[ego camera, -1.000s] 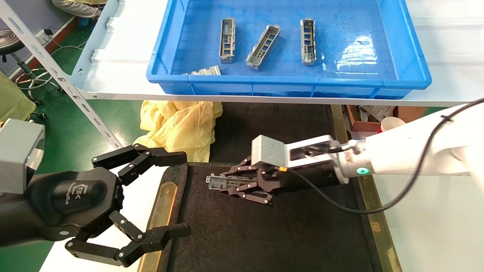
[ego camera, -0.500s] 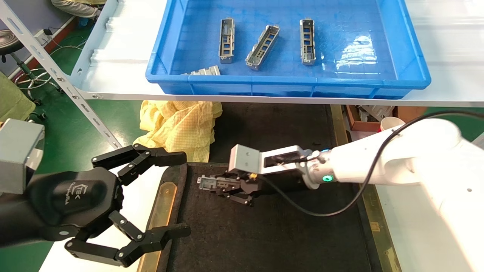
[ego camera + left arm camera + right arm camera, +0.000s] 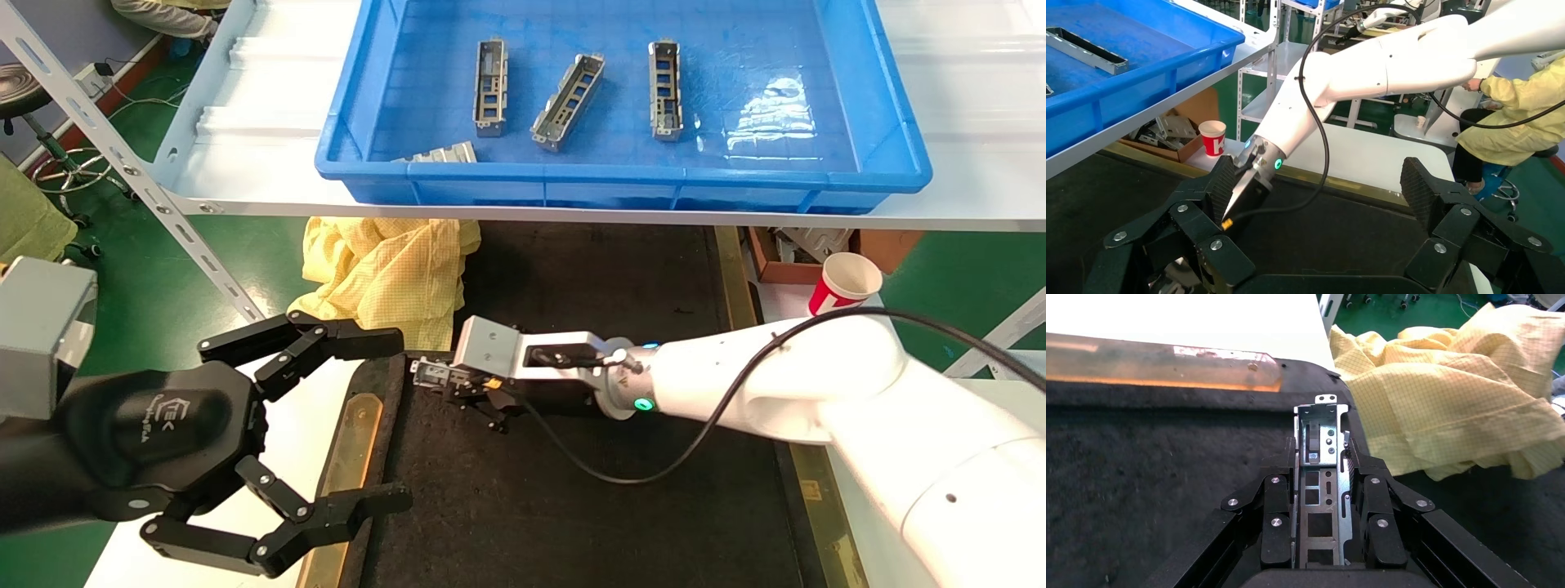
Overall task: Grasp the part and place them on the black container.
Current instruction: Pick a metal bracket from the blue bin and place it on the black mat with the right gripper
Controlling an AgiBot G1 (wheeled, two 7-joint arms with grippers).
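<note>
Hovering nearest at the tray's left edge, the left gripper is spread wide and holds nothing, a small embossed logo on its black shell too faint to read. Beyond it the right gripper reaches across the black container, pinching a part near the tray's far left corner beside yellow cloth. Farthest off, more parts lie in the blue bin.

The right gripper clamps a part low over the black container's far left corner, near a yellow cloth. The left gripper hangs spread just beside the container's left edge.
</note>
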